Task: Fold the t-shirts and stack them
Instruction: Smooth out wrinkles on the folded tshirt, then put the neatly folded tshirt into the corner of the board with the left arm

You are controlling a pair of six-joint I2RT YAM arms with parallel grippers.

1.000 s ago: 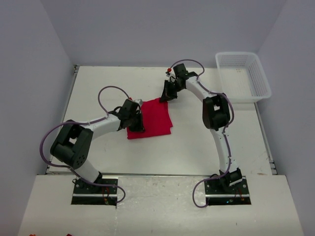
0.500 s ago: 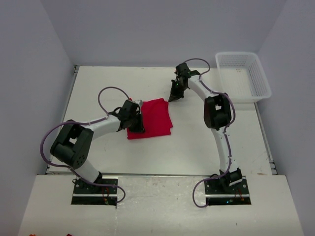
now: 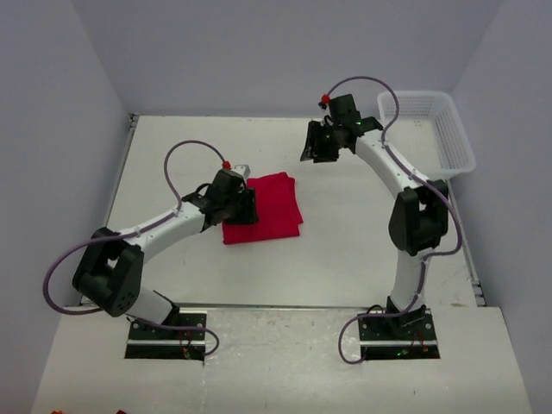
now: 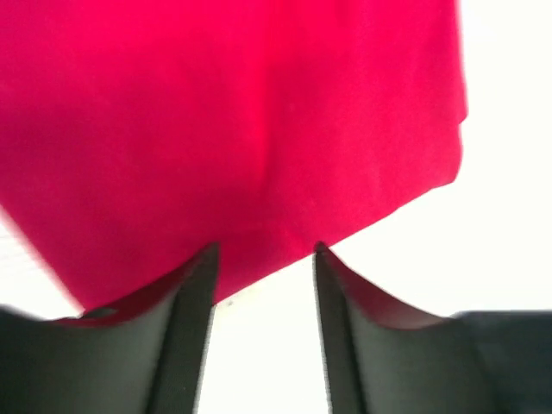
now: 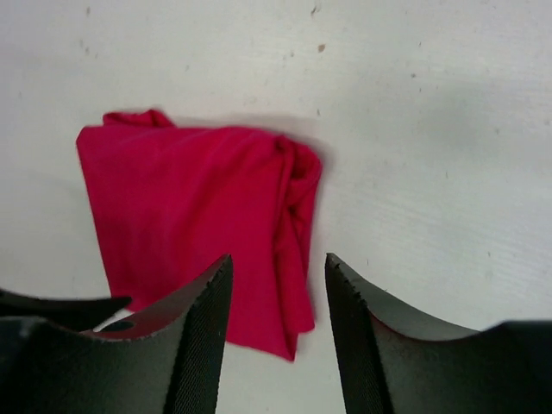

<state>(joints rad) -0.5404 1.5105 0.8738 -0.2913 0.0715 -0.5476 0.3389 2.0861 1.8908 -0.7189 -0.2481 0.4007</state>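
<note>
One red t-shirt [image 3: 267, 207] lies folded into a small rectangle on the white table, left of centre. My left gripper [image 3: 247, 208] sits at its left edge, open. In the left wrist view the t-shirt [image 4: 241, 121] fills the upper part, and bare table shows between the fingers of the left gripper [image 4: 265, 254], whose tips reach the cloth's edge. My right gripper [image 3: 312, 150] hangs open above the table, behind and to the right of the shirt. The right wrist view looks down past the right gripper [image 5: 279, 263] onto the t-shirt [image 5: 190, 224], which has a bunched fold along its right side.
A white mesh basket [image 3: 459, 129] stands at the back right corner of the table, partly behind the right arm's forearm. Grey walls close the table in at the back and on both sides.
Both grippers have gone from shut to open. The right arm has let go of the shirt's back corner and swung up and to the right. The left gripper released the shirt's left edge.
</note>
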